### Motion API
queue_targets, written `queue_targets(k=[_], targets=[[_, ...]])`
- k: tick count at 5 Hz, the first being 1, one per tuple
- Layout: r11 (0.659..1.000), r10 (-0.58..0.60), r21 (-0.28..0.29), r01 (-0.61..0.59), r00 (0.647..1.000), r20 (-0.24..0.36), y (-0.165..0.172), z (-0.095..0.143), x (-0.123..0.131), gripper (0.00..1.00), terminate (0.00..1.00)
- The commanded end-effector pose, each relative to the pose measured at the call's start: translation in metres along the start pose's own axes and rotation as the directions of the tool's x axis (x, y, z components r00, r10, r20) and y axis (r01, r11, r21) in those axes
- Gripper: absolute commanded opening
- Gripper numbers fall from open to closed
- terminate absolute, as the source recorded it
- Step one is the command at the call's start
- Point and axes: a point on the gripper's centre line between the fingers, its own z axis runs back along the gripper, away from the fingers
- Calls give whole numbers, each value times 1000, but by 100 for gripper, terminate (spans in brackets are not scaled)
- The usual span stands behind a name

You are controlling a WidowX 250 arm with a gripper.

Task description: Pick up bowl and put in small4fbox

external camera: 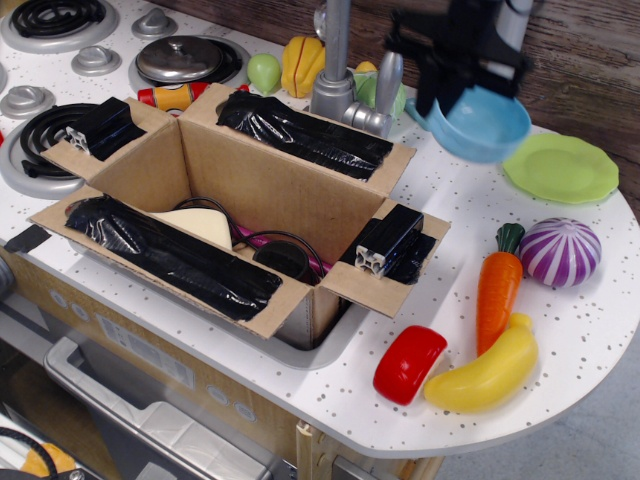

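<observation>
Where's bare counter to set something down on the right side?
Free: the speckled strip between the brown cardboard box and the orange toy carrot, and the patch under the lifted light-blue plastic bowl in the black pincer. Crowded: the carrot, yellow toy banana, red toy and purple striped onion.

Light-blue bowl lifted, tilted, right of open small4fbox.

The white speckled counter carries a green plate, onion, carrot, banana and red pepper.

No readable text, labels, brands or numbers on anything.
</observation>
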Motion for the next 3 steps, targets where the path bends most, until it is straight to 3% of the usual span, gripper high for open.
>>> queue_targets(k=[1, 2, 3], targets=[[994, -41, 100, 36, 998, 50, 82, 36, -21, 0, 0], [983, -136, 132, 126, 989, 65, 112, 35, -34, 0, 0], [973, -202, 128, 192, 977, 65, 126, 25, -42, 0, 0]])
